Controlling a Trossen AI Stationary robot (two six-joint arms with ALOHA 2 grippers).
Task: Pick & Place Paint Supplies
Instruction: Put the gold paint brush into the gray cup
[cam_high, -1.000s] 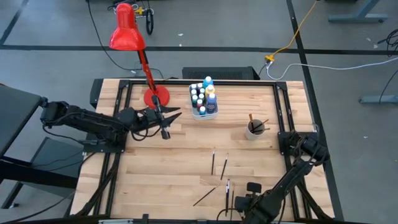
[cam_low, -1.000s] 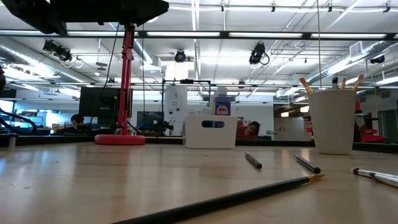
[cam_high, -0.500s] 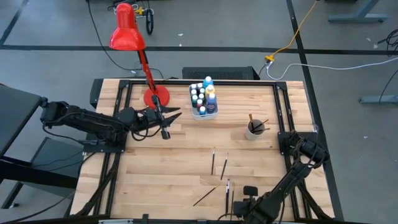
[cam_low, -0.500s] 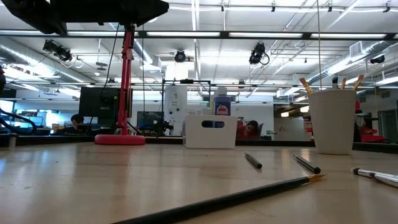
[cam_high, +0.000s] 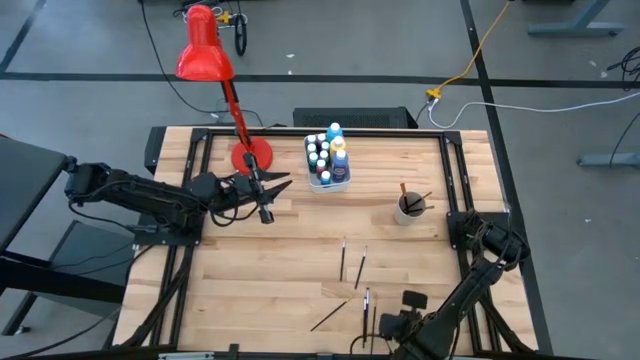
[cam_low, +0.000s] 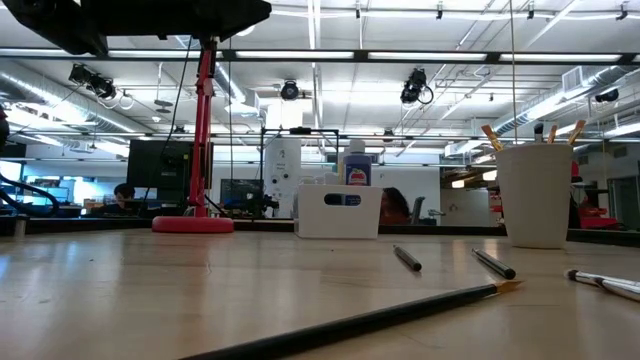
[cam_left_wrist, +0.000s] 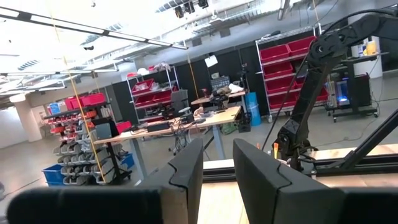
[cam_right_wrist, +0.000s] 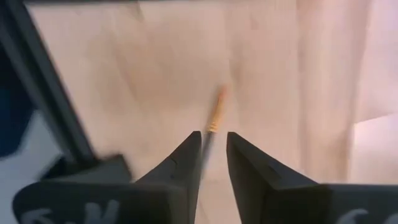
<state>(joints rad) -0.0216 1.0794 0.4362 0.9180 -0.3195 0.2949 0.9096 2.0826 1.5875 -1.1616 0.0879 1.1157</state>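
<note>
Right tool (cam_right_wrist: 214, 146) low at the bench's (cam_high: 280, 270) near edge, fingers part open above a paintbrush (cam_right_wrist: 216, 114).
You have about five more brushes (cam_high: 343, 259) loose mid-bench, three in the cup (cam_high: 408, 210), about nine paint bottles (cam_high: 338, 155) in the tub (cam_high: 330, 180); left tool (cam_high: 283, 184), narrowly spread, empty, beside the lamp (cam_high: 205, 50).

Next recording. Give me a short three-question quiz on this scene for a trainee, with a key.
1. True or false: the paint bottles stand inside the white tub.
2. Where is the white cup holding brushes? A) left of the tub B) right of the tub C) inside the tub
3. Which hand is beside the red lamp's base?
Key: 1 true; 2 B; 3 the left hand.
</note>
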